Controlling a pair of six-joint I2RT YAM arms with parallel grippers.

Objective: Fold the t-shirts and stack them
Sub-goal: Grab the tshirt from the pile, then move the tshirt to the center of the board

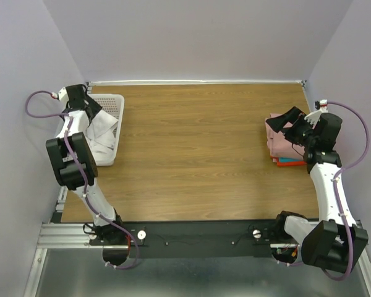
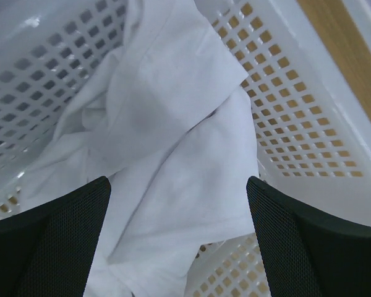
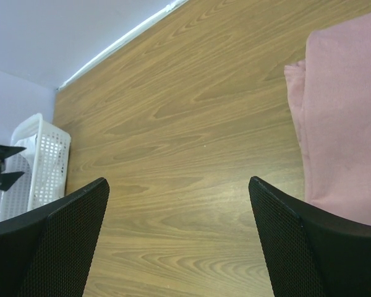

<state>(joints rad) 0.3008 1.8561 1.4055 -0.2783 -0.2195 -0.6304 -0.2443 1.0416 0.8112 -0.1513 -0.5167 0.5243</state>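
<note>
The left gripper (image 2: pixel 178 183) hung wide open over the white shirt (image 2: pixel 173 124) in the basket (image 2: pixel 297 111), probably to grab it, while the right gripper (image 3: pixel 179 183), open too, hovered by the folded pink shirt (image 3: pixel 352 111).

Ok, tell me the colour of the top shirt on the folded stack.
Dusty pink; the top shirt shows best in the right wrist view.

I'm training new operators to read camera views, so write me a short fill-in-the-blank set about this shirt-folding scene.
1. The crumpled white t-shirt lies inside the perforated white ____.
2. The left tool hangs above that shirt with its jaws ____.
3. The folded t-shirt in the right wrist view is ____ in colour.
Missing words: basket; open; pink.
</note>
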